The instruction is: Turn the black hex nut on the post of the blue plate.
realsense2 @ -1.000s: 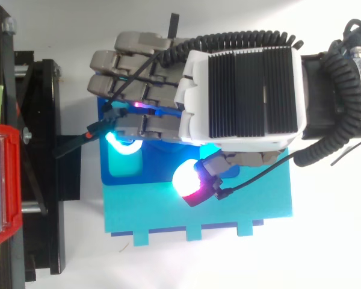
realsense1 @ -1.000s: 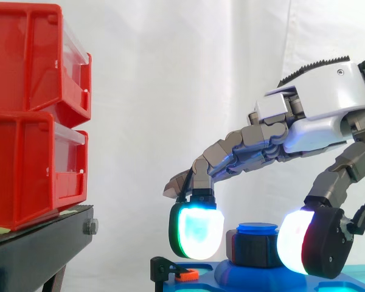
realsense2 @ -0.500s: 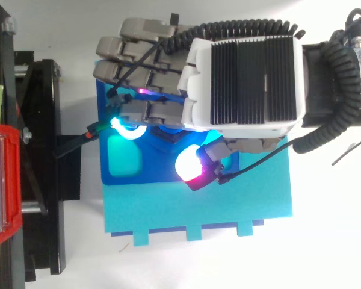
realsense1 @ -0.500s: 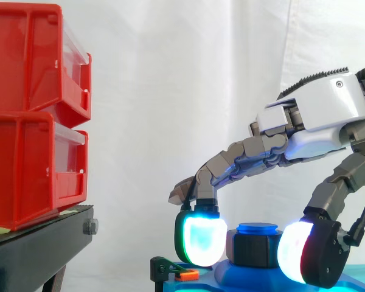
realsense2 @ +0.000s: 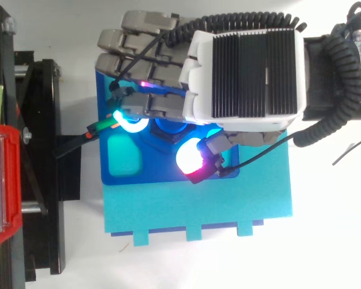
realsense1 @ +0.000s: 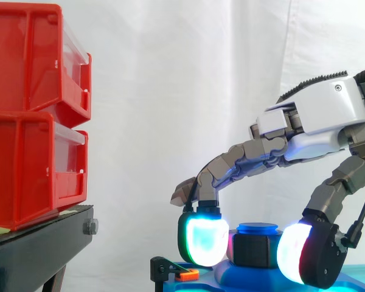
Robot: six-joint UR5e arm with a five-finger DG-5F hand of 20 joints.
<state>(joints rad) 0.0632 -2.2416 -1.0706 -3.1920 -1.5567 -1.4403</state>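
White curtain [realsense1: 170, 91], stacked red bins [realsense1: 24, 121], hand [realsense1: 316, 115] pinching black hex nut [realsense1: 255, 249] on blue plate [realsense2: 162, 173]

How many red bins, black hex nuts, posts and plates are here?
Bins: 2, upper red bin, lower red bin
Nuts: 1, black hex nut
Posts: 1, blue post
Plates: 2, blue plate, turquoise plate
Total: 6

Two red bins [realsense1: 30, 61] [realsense1: 30, 164], one black stand [realsense1: 36, 249], one blue plate [realsense2: 126, 174], one blue post [realsense1: 257, 229], one black hex nut [realsense1: 254, 250], one robot hand [realsense1: 316, 115].
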